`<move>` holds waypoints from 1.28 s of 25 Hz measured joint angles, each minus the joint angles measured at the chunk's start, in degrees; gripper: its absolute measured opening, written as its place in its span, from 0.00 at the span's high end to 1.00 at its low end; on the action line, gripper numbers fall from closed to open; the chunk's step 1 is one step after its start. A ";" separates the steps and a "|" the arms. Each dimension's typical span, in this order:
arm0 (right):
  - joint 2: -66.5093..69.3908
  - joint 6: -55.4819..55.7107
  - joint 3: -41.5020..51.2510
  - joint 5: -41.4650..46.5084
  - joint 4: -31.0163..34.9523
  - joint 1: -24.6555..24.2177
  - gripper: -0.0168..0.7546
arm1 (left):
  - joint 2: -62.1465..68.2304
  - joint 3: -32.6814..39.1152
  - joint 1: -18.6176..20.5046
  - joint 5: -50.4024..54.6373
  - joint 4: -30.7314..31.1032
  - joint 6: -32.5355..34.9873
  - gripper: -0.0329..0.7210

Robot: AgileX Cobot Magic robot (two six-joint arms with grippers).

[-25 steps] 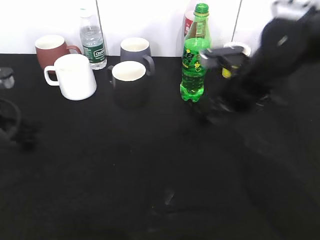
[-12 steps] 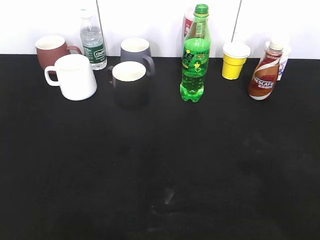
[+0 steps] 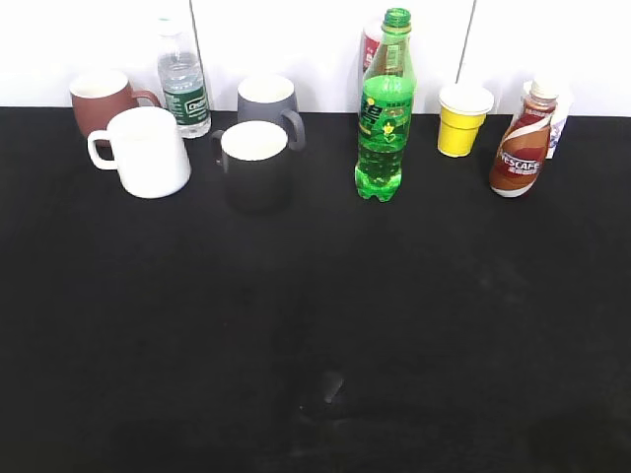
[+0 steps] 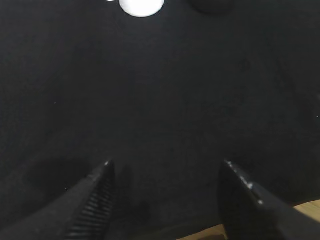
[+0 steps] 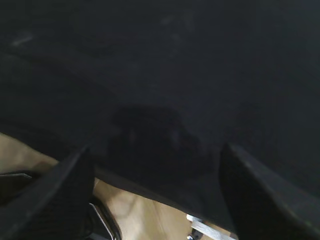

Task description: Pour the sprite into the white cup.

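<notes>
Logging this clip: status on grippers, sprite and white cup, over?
Left gripper open, empty. Right gripper open, empty. Sprite upright, capped; white cup untouched. Dark mug stands between them.

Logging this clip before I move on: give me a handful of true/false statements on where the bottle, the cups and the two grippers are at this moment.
1. The sprite stands upright with its green cap on. True.
2. The white cup lies on its side. False: it stands upright, handle to the left.
3. The left gripper holds the bottle. False: it is open and empty above the black table.
4. The right gripper is open and holds nothing. True.
5. The yellow cup stands between the green bottle and the brown Nescafe bottle. True.
</notes>
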 joint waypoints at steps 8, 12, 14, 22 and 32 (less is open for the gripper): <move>0.00 -0.34 0.00 -0.06 0.15 0.00 0.22 | 0.00 0.06 0.00 -0.04 0.00 0.16 0.35; 0.00 -0.34 0.00 -0.12 0.30 -5.49 0.22 | -2.58 0.06 6.21 -0.11 0.00 0.16 0.36; -1.37 -0.34 0.00 -0.19 0.30 -14.37 0.22 | -6.42 0.06 11.67 -0.13 0.00 0.16 0.39; -14.45 -0.38 0.00 -0.19 0.49 -23.22 0.22 | -13.65 0.14 14.68 -0.16 -0.06 0.16 0.59; -14.45 -0.38 0.00 -0.19 0.50 -23.22 0.23 | -13.65 0.14 14.68 -0.16 -0.06 0.16 0.64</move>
